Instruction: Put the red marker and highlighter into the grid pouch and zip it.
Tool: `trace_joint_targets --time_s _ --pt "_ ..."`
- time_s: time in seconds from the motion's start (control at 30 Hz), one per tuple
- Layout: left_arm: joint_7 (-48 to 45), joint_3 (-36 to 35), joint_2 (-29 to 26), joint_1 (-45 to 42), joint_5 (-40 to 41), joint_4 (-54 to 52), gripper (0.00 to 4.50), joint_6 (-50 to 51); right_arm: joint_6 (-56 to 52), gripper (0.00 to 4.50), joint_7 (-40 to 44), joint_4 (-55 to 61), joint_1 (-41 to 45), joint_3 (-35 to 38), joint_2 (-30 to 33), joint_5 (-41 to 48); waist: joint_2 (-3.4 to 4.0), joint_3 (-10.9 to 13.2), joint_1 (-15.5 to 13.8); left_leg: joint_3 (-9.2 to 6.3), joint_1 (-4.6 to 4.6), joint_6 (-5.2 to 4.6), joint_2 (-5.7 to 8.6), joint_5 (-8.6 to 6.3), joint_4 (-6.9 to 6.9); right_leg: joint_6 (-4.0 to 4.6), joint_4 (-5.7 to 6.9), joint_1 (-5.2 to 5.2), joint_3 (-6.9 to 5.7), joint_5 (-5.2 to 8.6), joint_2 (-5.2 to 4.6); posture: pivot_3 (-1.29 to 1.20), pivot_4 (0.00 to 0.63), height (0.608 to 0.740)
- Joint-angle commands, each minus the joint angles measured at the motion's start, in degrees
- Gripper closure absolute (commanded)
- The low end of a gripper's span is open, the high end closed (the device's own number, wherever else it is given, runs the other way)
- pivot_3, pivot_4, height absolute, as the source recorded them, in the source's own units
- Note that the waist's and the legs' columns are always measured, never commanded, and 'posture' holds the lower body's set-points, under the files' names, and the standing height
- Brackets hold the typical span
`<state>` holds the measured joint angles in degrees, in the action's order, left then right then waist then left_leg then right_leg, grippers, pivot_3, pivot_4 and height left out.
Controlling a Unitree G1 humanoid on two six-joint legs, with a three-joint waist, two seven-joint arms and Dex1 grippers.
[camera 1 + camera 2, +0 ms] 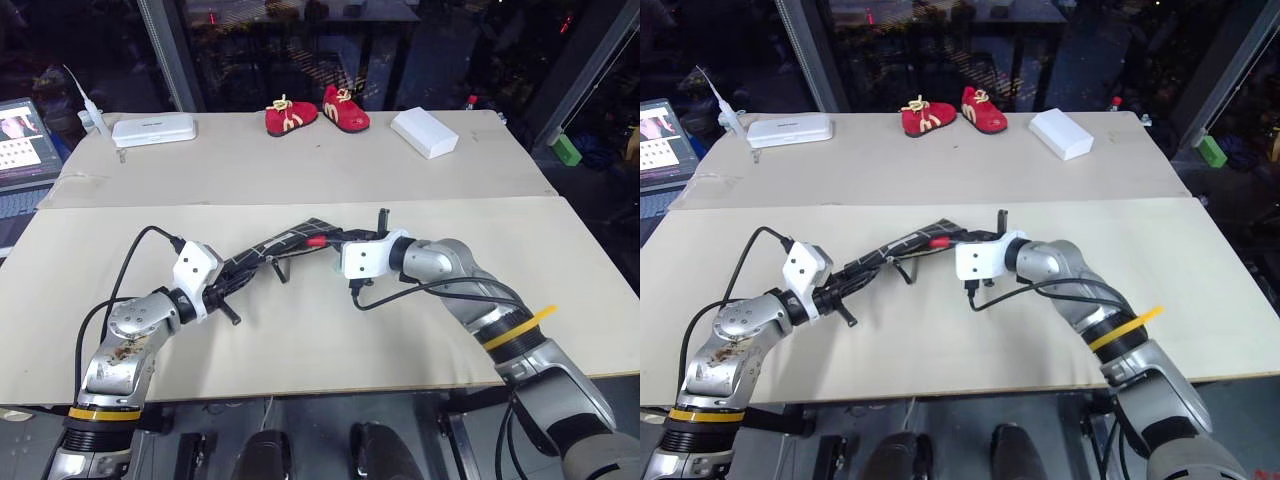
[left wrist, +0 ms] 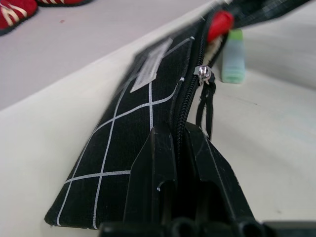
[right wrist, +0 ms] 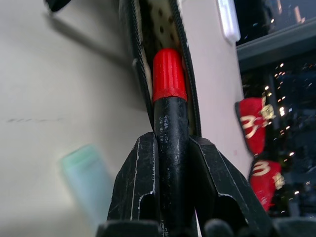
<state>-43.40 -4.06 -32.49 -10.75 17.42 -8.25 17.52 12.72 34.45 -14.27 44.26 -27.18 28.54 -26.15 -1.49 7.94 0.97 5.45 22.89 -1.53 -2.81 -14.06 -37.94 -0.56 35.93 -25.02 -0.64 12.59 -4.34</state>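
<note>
The grid pouch [image 1: 268, 250], black with thin white lines, is held off the table at a slant, its zipper part open. My left gripper [image 2: 177, 143] is shut on the pouch's near end, next to the zipper track. The zipper pull and its black cord [image 2: 203, 79] hang partway along the pouch. My right gripper [image 3: 170, 143] is shut on the black barrel of the red marker [image 3: 169, 74]. The marker's red end [image 1: 316, 241] sits in the pouch's open mouth. The highlighter [image 2: 232, 61], pale green, lies on the table beside the pouch's far end.
At the back of the table [image 1: 300, 330] stand a pair of small red shoes [image 1: 315, 112], a white box [image 1: 424, 131] and a white case [image 1: 153, 129]. A laptop [image 1: 25, 140] sits at the far left edge.
</note>
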Motion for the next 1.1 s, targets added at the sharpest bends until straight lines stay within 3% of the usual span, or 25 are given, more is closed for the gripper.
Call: trace_joint_targets --time_s 0.03,0.37,0.43,0.6,0.7,0.8,0.93,1.1 --pt "-0.9 0.4 0.1 -1.1 1.0 -2.1 4.50 -0.4 5.2 4.01 -0.9 -1.0 2.6 -2.2 -2.0 -2.5 0.00 0.0 0.1 0.00 0.00 0.00 0.00 0.00 0.00 0.00 0.01 0.00 0.00 0.00 0.01 0.00 0.150 0.740" --pt "-1.1 0.9 0.4 -1.1 0.9 -1.8 4.50 -1.0 10.8 4.01 -2.2 -6.7 5.0 -4.5 -8.7 -4.5 0.00 0.0 -0.1 0.01 -0.01 0.04 0.00 0.03 -0.01 0.01 0.05 0.01 -0.01 -0.01 0.00 0.00 0.150 0.740" --pt "-1.1 0.6 0.3 -0.7 1.0 -1.9 4.50 -1.2 9.9 3.00 -2.0 -7.6 4.6 -3.3 -8.9 -3.5 0.01 0.0 -0.1 0.01 0.01 0.05 0.00 0.03 -0.01 0.01 0.05 0.00 -0.04 -0.01 0.00 0.00 0.150 0.740" --pt "-1.1 0.2 0.0 0.0 1.0 -2.0 4.50 -1.4 8.0 1.37 -1.5 -9.6 5.2 0.7 -8.5 0.3 0.01 0.0 -0.1 0.01 -0.01 0.07 0.00 0.04 -0.01 0.02 0.08 0.01 -0.02 -0.01 -0.01 0.00 0.150 0.740" --pt "-1.1 0.2 0.0 0.2 0.9 -1.9 4.50 -1.6 10.3 1.37 0.0 -10.1 5.7 3.3 -7.0 3.8 0.01 0.0 -0.1 0.01 -0.03 0.07 -0.01 0.04 -0.01 0.02 0.08 0.02 -0.02 -0.01 0.00 0.00 0.150 0.740" --pt "-0.9 0.3 0.1 0.3 0.7 -1.8 4.50 -1.9 10.9 1.37 8.1 -6.9 3.5 7.2 -3.6 14.3 0.01 0.0 -0.1 -0.01 -0.02 0.07 -0.01 0.04 -0.01 0.02 0.06 0.01 -0.02 -0.01 0.00 0.00 0.150 0.740" --pt "-0.5 0.1 0.2 0.4 0.5 -1.5 4.50 -2.3 -7.3 1.37 27.3 3.8 -2.6 13.6 3.7 35.1 0.01 0.0 -0.8 -0.12 -0.02 0.04 -0.04 0.02 -0.01 0.01 -0.04 0.22 -0.13 -0.01 -0.01 0.00 0.150 0.740" --pt "-0.1 -0.6 0.1 1.4 0.6 -1.6 4.50 -2.7 -16.5 1.37 33.0 0.3 -1.8 16.6 6.8 39.8 0.01 0.0 0.0 -0.14 -0.21 -0.01 -0.03 0.00 -0.01 0.04 -0.06 0.34 0.02 -0.04 -0.04 0.00 0.150 0.740"
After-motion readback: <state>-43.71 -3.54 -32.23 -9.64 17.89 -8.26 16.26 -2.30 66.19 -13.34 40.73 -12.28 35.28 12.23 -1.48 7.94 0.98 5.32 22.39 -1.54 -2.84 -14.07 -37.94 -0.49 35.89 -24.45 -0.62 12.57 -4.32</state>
